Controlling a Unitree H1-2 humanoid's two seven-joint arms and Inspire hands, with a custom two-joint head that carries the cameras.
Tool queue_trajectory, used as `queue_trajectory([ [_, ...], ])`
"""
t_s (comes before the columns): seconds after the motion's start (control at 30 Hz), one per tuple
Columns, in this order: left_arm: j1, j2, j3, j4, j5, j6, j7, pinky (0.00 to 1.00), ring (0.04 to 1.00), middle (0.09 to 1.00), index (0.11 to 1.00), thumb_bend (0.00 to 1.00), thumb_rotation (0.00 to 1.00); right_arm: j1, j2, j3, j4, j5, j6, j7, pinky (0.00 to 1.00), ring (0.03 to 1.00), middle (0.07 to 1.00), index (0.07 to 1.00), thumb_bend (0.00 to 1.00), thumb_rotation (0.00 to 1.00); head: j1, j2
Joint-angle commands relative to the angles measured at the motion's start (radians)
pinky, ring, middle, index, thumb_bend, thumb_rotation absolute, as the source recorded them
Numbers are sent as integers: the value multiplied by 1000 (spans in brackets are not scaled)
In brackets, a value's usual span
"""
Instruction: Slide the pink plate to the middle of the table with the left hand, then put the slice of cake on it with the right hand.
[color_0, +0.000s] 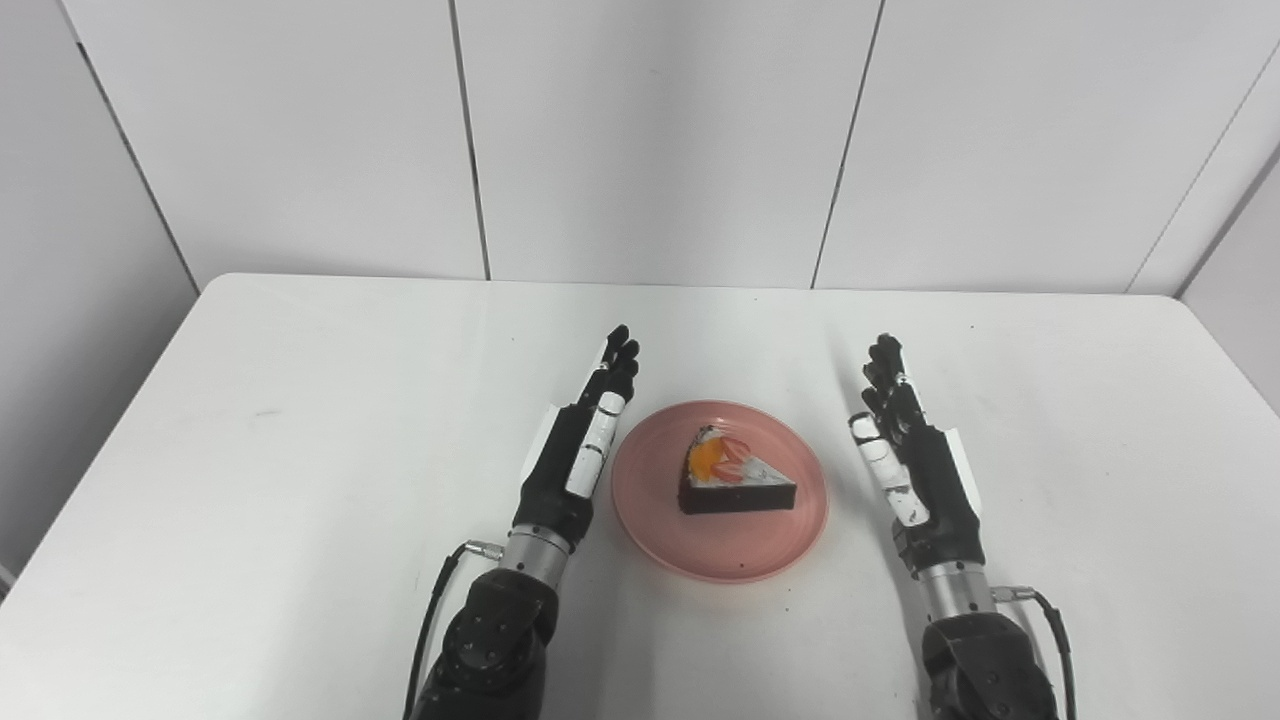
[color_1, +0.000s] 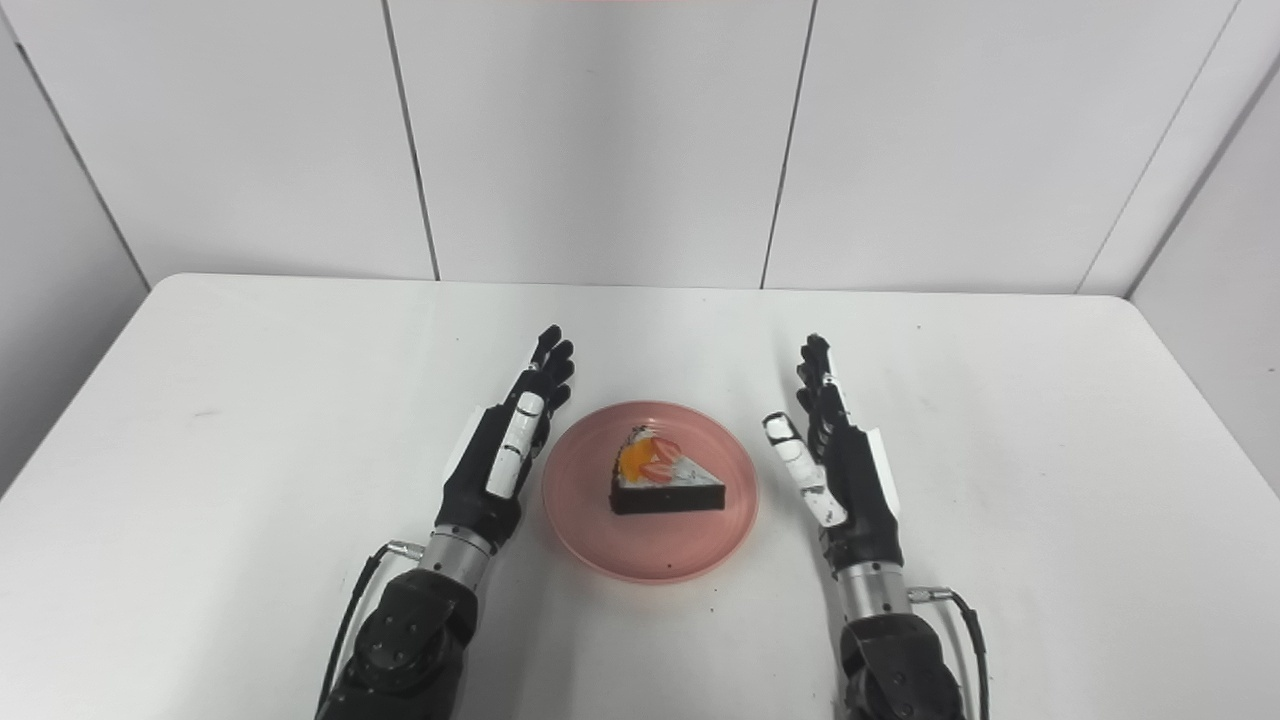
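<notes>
Sitting near the middle of the white table (color_0: 300, 400), the pink plate (color_0: 720, 545) carries the slice of cake (color_0: 735, 475), dark-sided with white icing and fruit on top. Left hand (color_0: 578, 455) just beside the plate's left rim, right hand (color_0: 915, 465) off its right side, both with fingers straight, holding nothing.

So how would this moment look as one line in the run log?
pink plate: mid-table | slice of cake: on plate | left hand: open, beside plate | right hand: open, beside plate
</notes>
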Motion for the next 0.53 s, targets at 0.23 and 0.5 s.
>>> queue_trajectory([
  [0.23,95,33,29,-2,15,108,46,1000,1000,1000,1000,557,1000,17,35,24,-6,-35,32,3,1000,1000,1000,1000,584,847,-24,19],
  [0.5,111,37,54,-46,-34,97,37,1000,1000,1000,1000,490,1000,21,57,28,-42,-56,75,4,1000,1000,1000,1000,563,835,-31,69],
])
